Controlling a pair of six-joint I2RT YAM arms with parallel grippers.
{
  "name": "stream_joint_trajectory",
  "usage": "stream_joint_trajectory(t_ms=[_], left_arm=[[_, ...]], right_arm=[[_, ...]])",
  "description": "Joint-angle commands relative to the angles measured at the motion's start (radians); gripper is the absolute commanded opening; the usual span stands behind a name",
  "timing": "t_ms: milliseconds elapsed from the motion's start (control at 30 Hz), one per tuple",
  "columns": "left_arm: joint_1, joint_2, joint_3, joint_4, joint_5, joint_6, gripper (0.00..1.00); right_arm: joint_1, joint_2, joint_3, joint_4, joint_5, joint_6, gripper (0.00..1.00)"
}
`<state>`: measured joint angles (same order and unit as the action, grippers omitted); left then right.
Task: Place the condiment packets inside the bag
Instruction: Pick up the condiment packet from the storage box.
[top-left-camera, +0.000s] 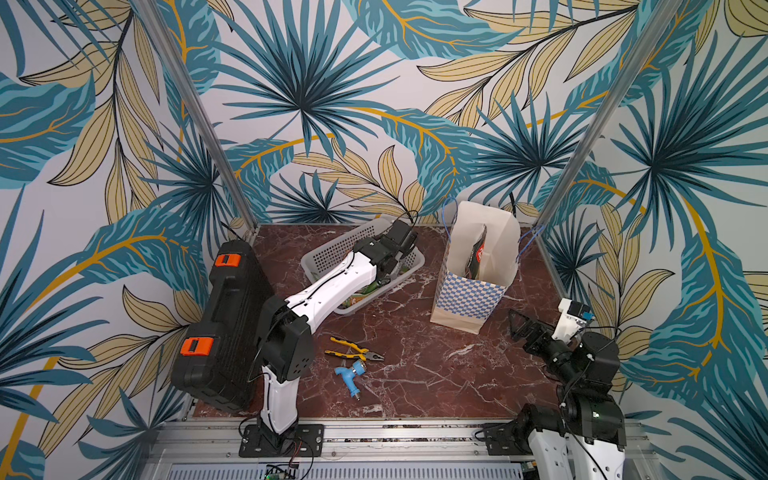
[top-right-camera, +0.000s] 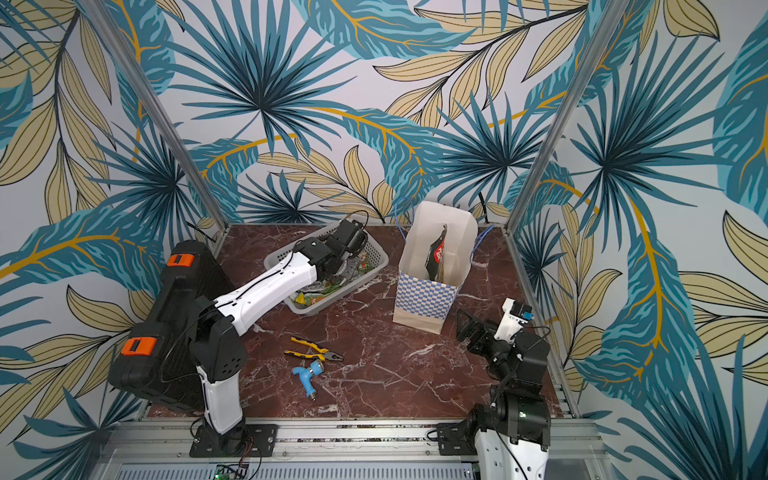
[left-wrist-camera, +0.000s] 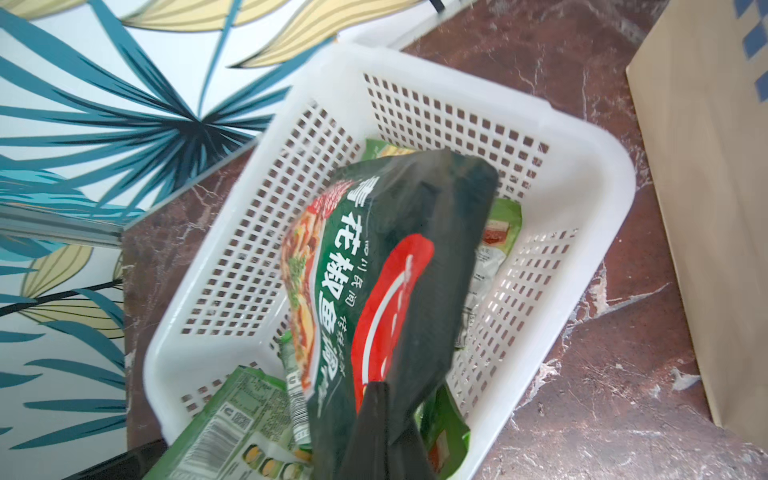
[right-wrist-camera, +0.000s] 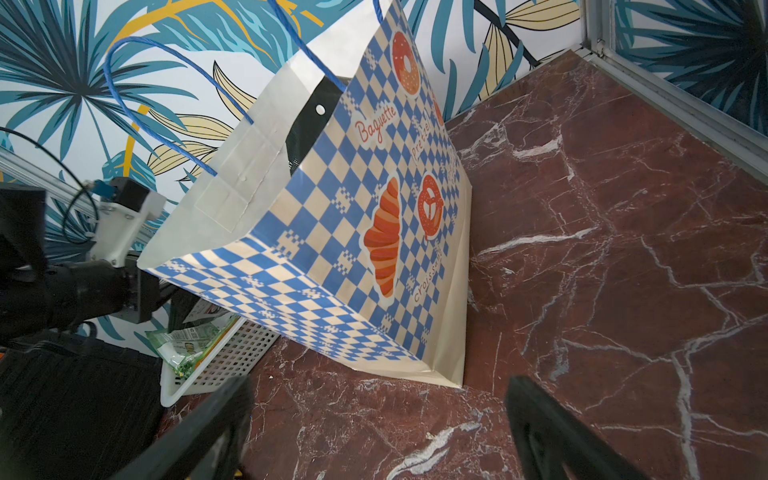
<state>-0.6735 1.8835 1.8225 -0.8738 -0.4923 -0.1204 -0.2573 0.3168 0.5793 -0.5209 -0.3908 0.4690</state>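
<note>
My left gripper (left-wrist-camera: 382, 399) reaches into the white perforated basket (left-wrist-camera: 602, 174) and is shut on the lower edge of a dark green condiment packet (left-wrist-camera: 395, 257) with a red logo and white Chinese text. That packet slants above light green packets (left-wrist-camera: 232, 424) lying in the basket. In both top views the left gripper (top-left-camera: 392, 266) (top-right-camera: 345, 266) is over the basket's far end. The bag (top-left-camera: 478, 266) (top-right-camera: 432, 291) stands upright to the basket's right, with one dark packet (top-left-camera: 478, 253) inside. My right gripper (top-left-camera: 519, 324) (right-wrist-camera: 374, 415) hangs open near the bag's base, holding nothing.
A black tool case (top-left-camera: 224, 328) with orange latches stands at the left edge beside the left arm. Yellow-handled pliers (top-left-camera: 353, 351) and a blue tap fitting (top-left-camera: 351, 376) lie on the marble top in front. Patterned walls and aluminium posts close in the back and sides.
</note>
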Motion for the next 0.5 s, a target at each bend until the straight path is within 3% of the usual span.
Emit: stream_joint_trajectory(t_ms=[0, 233, 467], left_arm=[[-0.024, -0.144, 0.097, 0.027, -0.077, 0.018, 0.0], [-0.087, -0.175, 0.345, -0.113, -0.151, 0.04, 0.0], [-0.183, -0.143, 0.621, -0.245, -0.131, 0.028, 0.0]], right_arm=[[-0.002, -0.003, -0.019, 0.022, -0.017, 0.006, 1.0], [-0.002, -0.003, -0.021, 0.022, -0.019, 0.007, 0.99], [-0.003, -0.006, -0.021, 0.017, -0.016, 0.008, 0.99]])
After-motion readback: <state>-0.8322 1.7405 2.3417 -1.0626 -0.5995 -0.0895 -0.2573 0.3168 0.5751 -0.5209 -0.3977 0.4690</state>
